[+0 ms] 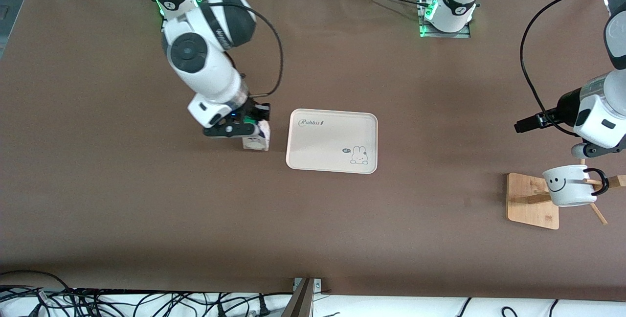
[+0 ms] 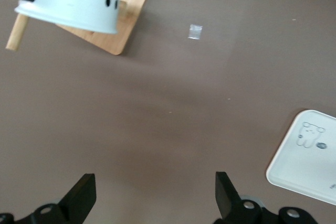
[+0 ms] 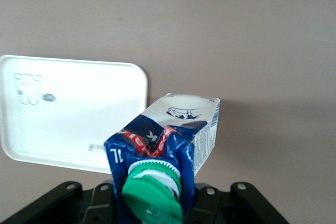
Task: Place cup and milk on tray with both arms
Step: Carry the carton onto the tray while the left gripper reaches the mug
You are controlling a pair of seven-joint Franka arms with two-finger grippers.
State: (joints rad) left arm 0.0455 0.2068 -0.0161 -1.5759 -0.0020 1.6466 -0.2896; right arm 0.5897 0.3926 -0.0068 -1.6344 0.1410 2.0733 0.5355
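Right jaws (image 1: 243,130): you see them pinching the glossy gable-top milk (image 1: 257,140), left of centre.
Left jaws (image 2: 152,195): spread, far right.
Tray (image 1: 332,153): smooth cream rectangle, centre.

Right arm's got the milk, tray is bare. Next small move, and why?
Probably carry the milk sideways over the tray, then lower it. The right gripper is shut on the carton, held tilted beside the tray toward the right arm's end of the table. The left gripper is open, over bare table near the cup on its wooden rack.
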